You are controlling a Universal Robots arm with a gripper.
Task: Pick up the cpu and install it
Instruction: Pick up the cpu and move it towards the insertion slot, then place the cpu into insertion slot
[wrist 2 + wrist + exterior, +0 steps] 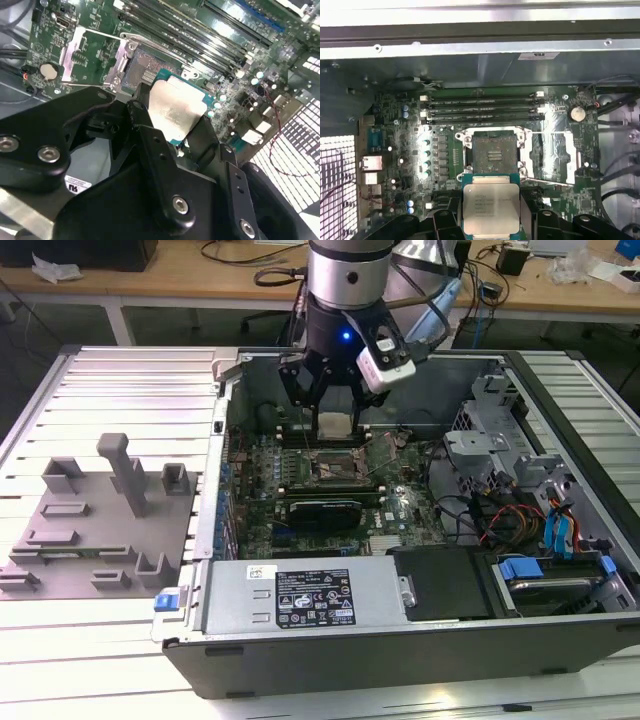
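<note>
The gripper (pixel 334 416) hangs in the upper middle of the exterior view, inside the open computer case (pixel 190 635), with its two black fingers (pixel 146 131) clamped on opposite edges of the cpu (pixel 333 425). The chip is held flat, silver lid up, and looks to be just above the motherboard (pixel 400 505) rather than resting on it.

In the first wrist view the cpu (pixel 487 207) sits just beside the empty socket (pixel 494 152), not yet over it. The socket's contact field is bare, and its metal load plate (pixel 555 150) is swung open to one side, next to the socket. The grey fixture (pixel 90 530) lies well apart at the exterior view's left.

I judge the pick-up done and the work to be in the carry-and-align stage, with nothing seated yet. Seating calls for the chip to be centred over the socket, edges square to the frame and level, then lowered gently, since a tilted or offset drop could harm the contacts.
</note>
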